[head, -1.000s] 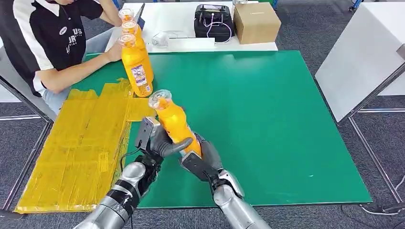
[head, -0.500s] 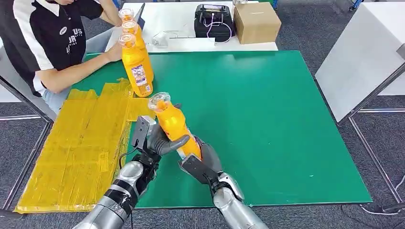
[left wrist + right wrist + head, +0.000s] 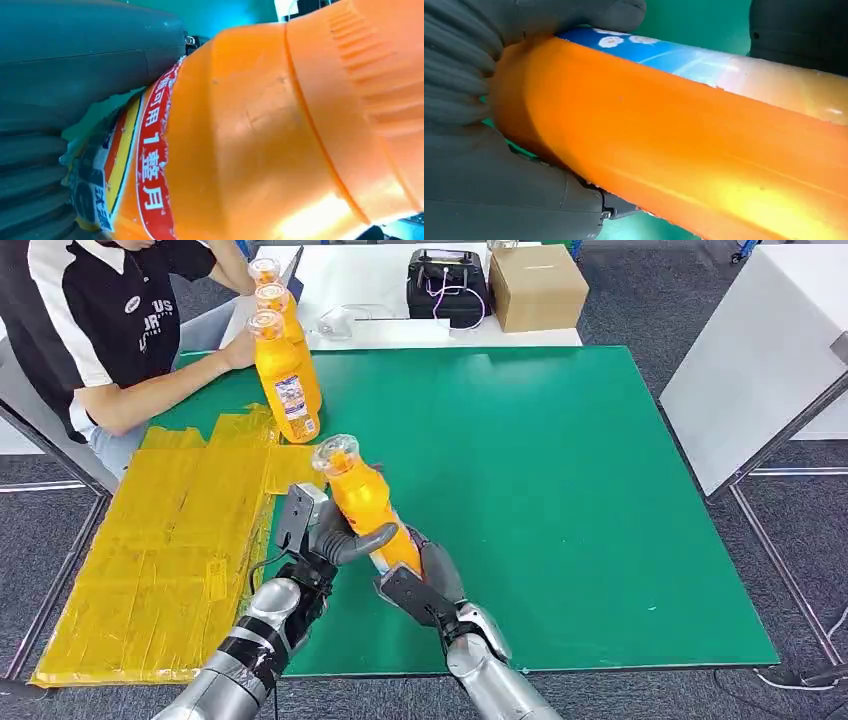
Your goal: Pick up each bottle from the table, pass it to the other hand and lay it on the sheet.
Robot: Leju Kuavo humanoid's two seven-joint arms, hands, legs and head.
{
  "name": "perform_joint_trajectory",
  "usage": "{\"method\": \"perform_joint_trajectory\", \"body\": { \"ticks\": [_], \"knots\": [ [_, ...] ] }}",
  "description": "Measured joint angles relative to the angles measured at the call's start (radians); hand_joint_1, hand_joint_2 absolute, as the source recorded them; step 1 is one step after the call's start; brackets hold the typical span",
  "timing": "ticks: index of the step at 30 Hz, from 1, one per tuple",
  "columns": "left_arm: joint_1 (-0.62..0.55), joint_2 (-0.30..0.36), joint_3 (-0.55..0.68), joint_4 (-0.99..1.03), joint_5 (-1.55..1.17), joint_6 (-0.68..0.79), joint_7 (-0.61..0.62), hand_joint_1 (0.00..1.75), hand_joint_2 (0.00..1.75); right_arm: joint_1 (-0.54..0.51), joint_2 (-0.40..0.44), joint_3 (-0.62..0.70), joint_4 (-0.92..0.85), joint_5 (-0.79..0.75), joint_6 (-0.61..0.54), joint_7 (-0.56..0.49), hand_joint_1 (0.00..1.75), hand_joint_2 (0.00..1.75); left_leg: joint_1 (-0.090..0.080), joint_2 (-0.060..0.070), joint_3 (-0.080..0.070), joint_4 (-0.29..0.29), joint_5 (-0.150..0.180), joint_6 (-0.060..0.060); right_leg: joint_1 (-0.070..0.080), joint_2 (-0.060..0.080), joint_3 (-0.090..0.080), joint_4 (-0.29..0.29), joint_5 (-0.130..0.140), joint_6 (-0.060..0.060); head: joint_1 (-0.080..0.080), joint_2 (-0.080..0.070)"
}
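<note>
Bottle (image 3: 362, 502), orange, tilted with its cap end up and away from the robot, held over the green desk (image 3: 560, 490) by both hands at once. Left robot hand (image 3: 335, 538) wraps the middle, thumb across the front; right robot hand (image 3: 420, 575) grips the base end from below. Yellow sheet (image 3: 170, 540) lies just left of the left robot hand. More orange bottles (image 3: 285, 370) stand beyond it, a person's hand (image 3: 240, 348) on them.

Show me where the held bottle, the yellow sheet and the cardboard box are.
held bottle (image 3: 362, 498): head view, on its orange body, above both hands.
yellow sheet (image 3: 160, 540): head view, on its bare middle.
cardboard box (image 3: 537, 285): head view, on its top face.
</note>
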Motion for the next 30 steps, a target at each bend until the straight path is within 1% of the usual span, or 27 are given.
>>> {"method": "perform_joint_trajectory", "body": {
  "ticks": [11, 18, 19, 20, 21, 24, 25, 27, 29, 30],
  "knots": [
    [0.0, 0.0, 0.0, 0.008, -0.008, -0.01, -0.013, 1.75, 1.75, 0.005, 0.0, -0.002, 0.003, -0.002, 0.0, -0.011, 1.75, 1.75, 0.0, 0.0, 0.0, 0.0, 0.0, 0.0, 0.0, 0.0, 0.0, 0.0, 0.0, 0.0, 0.0, 0.0],
    [0.008, -0.003, 0.0, -0.005, -0.031, 0.05, -0.018, 1.75, 1.75, 0.007, 0.0, -0.003, -0.001, -0.005, 0.0, -0.013, 1.75, 1.75, 0.0, 0.0, 0.0, 0.0, 0.0, 0.0, 0.0, 0.0, 0.0, 0.0, 0.0, 0.0, 0.0, 0.0],
    [0.01, -0.004, 0.0, -0.008, -0.031, 0.052, -0.018, 1.75, 1.75, 0.007, 0.0, -0.003, -0.002, -0.005, 0.0, -0.013, 0.05, 1.75, 0.0, 0.0, 0.0, 0.0, 0.0, 0.0, 0.0, 0.0, 0.0, 0.0, 0.0, 0.0, 0.0, 0.0],
    [0.01, -0.004, 0.0, -0.01, -0.035, 0.059, -0.018, 1.75, 1.75, 0.008, 0.0, -0.003, -0.002, -0.005, 0.0, -0.013, 0.0, 1.75, 0.0, 0.0, 0.0, 0.0, 0.0, 0.0, 0.0, 0.0, 0.0, 0.0, 0.0, 0.0, 0.0, 0.0],
    [0.011, -0.004, 0.0, -0.012, -0.044, 0.07, -0.019, 1.75, 1.75, 0.01, 0.0, -0.003, -0.004, -0.005, -0.002, -0.013, 0.0, 1.75, 0.0, 0.0, 0.0, 0.0, 0.0, 0.0, 0.0, 0.0, 0.0, 0.0, 0.0, 0.0, 0.0, 0.0],
    [0.009, -0.005, 0.003, -0.029, -0.108, 0.188, -0.03, 1.75, 1.75, 0.028, 0.0, -0.006, -0.022, -0.01, -0.011, -0.027, 0.0, 1.75, 0.0, 0.0, 0.0, 0.0, 0.0, 0.0, 0.0, 0.0, 0.0, 0.0, 0.0, 0.0, 0.001, 0.0],
    [0.008, -0.002, 0.006, -0.042, -0.159, 0.258, -0.042, 1.75, 1.75, 0.041, -0.002, -0.007, -0.036, -0.018, -0.011, -0.032, 0.0, 1.75, 0.0, -0.001, 0.0, 0.0, 0.0, 0.0, 0.0, 0.0, 0.0, 0.0, 0.0, 0.0, 0.0, 0.0],
    [0.008, 0.007, 0.028, -0.081, -0.333, 0.468, -0.079, 1.75, 1.75, 0.085, -0.007, -0.01, -0.089, -0.042, 0.012, -0.036, 0.0, 1.75, 0.0, 0.0, -0.001, 0.0, 0.0, 0.0, 0.0, 0.0, 0.0, 0.0, 0.0, 0.0, 0.0, 0.0],
    [0.014, 0.018, 0.048, -0.132, -0.539, 0.647, -0.086, 1.75, 1.75, 0.126, -0.014, -0.011, -0.162, -0.065, 0.034, -0.046, 0.0, 1.75, 0.0, -0.001, -0.001, 0.0, 0.0, 0.0, 0.001, 0.0, 0.0, 0.0, 0.0, 0.0, 0.0, 0.0],
    [0.018, 0.023, 0.056, -0.149, -0.625, 0.696, -0.074, 1.75, 1.75, 0.145, -0.016, -0.011, -0.198, -0.072, 0.034, -0.048, 0.0, 1.75, 0.0, -0.002, -0.001, 0.0, 0.0, 0.0, 0.001, -0.001, 0.0, 0.0, -0.001, -0.001, 0.0, 0.0]
  ]
}}
